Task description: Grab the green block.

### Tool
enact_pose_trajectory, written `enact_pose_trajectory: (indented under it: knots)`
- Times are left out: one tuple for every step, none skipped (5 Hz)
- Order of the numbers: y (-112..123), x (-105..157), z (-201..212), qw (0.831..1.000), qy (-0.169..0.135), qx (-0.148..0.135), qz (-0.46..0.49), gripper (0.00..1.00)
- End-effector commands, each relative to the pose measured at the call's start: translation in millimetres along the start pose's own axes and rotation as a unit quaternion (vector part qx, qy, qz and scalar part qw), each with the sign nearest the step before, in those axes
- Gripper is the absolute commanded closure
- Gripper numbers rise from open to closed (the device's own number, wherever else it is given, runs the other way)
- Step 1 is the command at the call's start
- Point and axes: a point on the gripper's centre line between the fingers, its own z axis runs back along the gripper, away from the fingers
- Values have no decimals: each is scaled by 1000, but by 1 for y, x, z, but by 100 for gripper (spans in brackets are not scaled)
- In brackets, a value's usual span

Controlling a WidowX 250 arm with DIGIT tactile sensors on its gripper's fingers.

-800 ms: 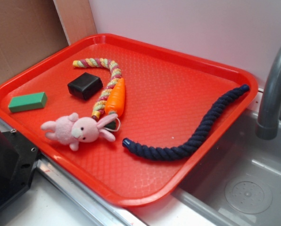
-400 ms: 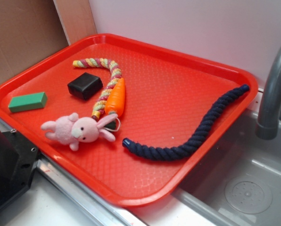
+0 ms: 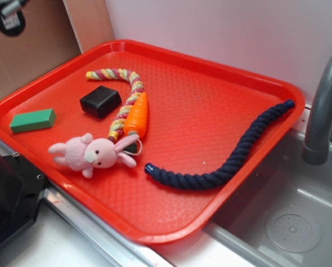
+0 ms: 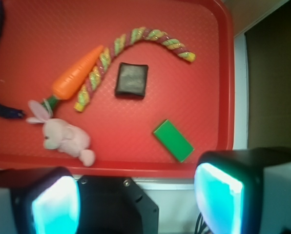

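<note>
The hand (image 4: 135,204) hung high with its fingers apart; the green block (image 4: 173,140) lay below it, slightly right, long axis diagonal.

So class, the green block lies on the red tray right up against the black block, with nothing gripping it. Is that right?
Not quite. The green block lies apart from the black block, with bare tray between them; the wrist view shows the gap too. It is on the red tray, and nothing grips it.
</note>
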Motion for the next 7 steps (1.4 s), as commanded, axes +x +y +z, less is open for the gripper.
enact_pose_trajectory:
  knots:
    - [24,-3,-51,981,-92,-16,-170,0]
    - [40,-12,-68,989,-82,-37,-117,0]
    - [60,-13,-101,994,-22,-62,-81,0]
    - [71,-15,-140,994,80,-36,-70,0]
    - [75,-16,-142,996,81,-5,-37,0]
    - [75,-16,-142,996,81,-5,-37,0]
    - [75,-16,-142,996,81,-5,-37,0]
